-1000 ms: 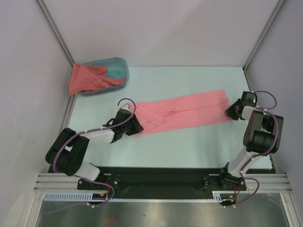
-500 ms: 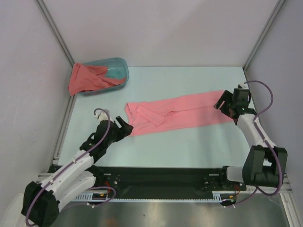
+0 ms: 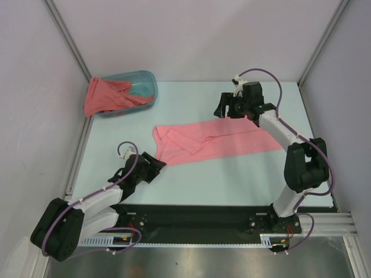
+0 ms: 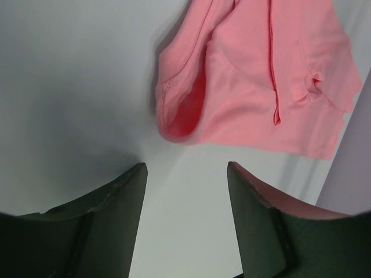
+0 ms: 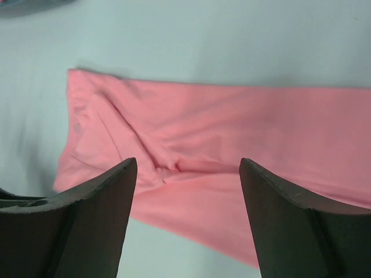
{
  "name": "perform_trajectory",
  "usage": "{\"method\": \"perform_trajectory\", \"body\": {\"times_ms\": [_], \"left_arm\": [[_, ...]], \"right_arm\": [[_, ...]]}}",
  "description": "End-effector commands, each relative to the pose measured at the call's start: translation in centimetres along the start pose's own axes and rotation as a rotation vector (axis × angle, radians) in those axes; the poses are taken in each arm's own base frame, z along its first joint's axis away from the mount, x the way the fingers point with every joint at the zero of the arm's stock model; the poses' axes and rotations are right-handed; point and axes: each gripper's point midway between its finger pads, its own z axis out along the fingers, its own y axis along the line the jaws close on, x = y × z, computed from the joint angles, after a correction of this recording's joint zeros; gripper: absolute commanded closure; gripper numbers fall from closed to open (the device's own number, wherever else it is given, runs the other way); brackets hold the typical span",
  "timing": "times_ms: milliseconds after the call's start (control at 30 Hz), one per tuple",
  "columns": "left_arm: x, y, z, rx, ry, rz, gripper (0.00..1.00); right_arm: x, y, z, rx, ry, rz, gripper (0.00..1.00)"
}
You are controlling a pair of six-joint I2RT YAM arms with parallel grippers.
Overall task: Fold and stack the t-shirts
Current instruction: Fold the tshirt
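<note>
A: On the bench (image 3: 232, 185), the salmon-pink t-shirt (image 3: 226, 139) lies flat as a long folded strip, running left to right across the middle, and both arms have let it go!

B: Big change from a second ago. Back then the left pincer (image 3: 157, 164) sat at the strip's left end and the right pincer (image 3: 225, 109) at its right end.

A: Now the right arm has swung well over to the far side. Its pincer hangs by the strip's far edge, about midway along, fingers spread, nothing between them.

B: The right wrist view backs that up: two dark fingers wide apart, the pink cloth lying below them, creased towards one end.

A: And the left one?

B: Pulled back towards the near edge. It sits just off the shirt's near-left corner, apart from the cloth, also spread and holding nothing. From its wrist camera the rolled hem of that corner shows just ahead of the fingertips, with bare bench between.

A: The strip itself has hardly shifted. Its left end looks a touch looser and has spilled a little further left than before.

B: In the far left corner, no change at all: the coral-red t-shirt (image 3: 104, 97) is draped over the rim of the teal tub (image 3: 145, 86), partly inside, partly hanging out, well apart from the pink one.
</note>
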Motion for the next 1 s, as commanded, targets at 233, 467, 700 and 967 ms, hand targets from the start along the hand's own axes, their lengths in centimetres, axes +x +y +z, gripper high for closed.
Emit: {"method": "perform_trajectory", "body": {"times_ms": [233,467,700,967], "left_arm": [[0.3,1.3,1.6,-0.090,0.010,-0.099,0.45],[-0.4,1.5,2.2,-0.097,-0.023,-0.069,0.62],[-1.5,0.6,3.1,-0.086,-0.059,-0.008,0.87],[-2.8,-0.9,3.2,-0.056,-0.099,0.064,1.00]], "right_arm": [[2.1,-7.2,-2.0,0.210,-0.007,0.262,0.23],[7.6,-19.1,-9.4,0.464,-0.070,0.610,0.24],[9.4,-24.3,-13.0,0.586,-0.151,0.773,0.24],[12.4,-28.0,-13.3,0.639,-0.174,0.872,0.33]]}}
